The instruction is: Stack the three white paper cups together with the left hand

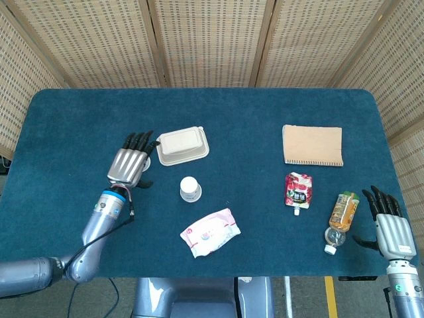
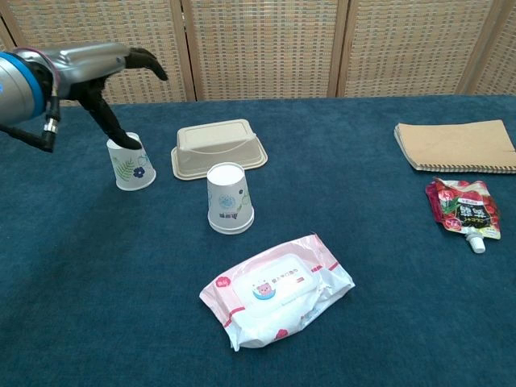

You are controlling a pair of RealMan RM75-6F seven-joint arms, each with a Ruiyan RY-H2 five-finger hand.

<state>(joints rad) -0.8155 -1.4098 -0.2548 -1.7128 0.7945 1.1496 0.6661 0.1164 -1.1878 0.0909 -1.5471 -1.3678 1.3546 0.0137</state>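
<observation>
Left of centre in both views stands the stack, two paper cups nested upside down, rim on the table. The third cup stands alone, also inverted, at the left of the chest view, near the left end of the box but apart from it.

The left hand hovers over that cup in the upper left of the chest view, fingers spread and holding nothing; a dark fingertip sits at the cup's upturned base, though whether it touches cannot be told. In the head view the hand covers most of the cup.

The cup should be very light, thin-walled and easy to crush or tip. Its smooth, tapered wall would likely slip downward out of a loose hold. The better place to take it is probably mid-wall, thumb opposite the fingers, with light pressure, as the base end is stiffer than the wall near the rim. It then has to come down squarely over the stack, which a sideways nudge could topple.

The right hand lies at the lower right of the head view, fingers apart and empty, beside a bottle.
</observation>
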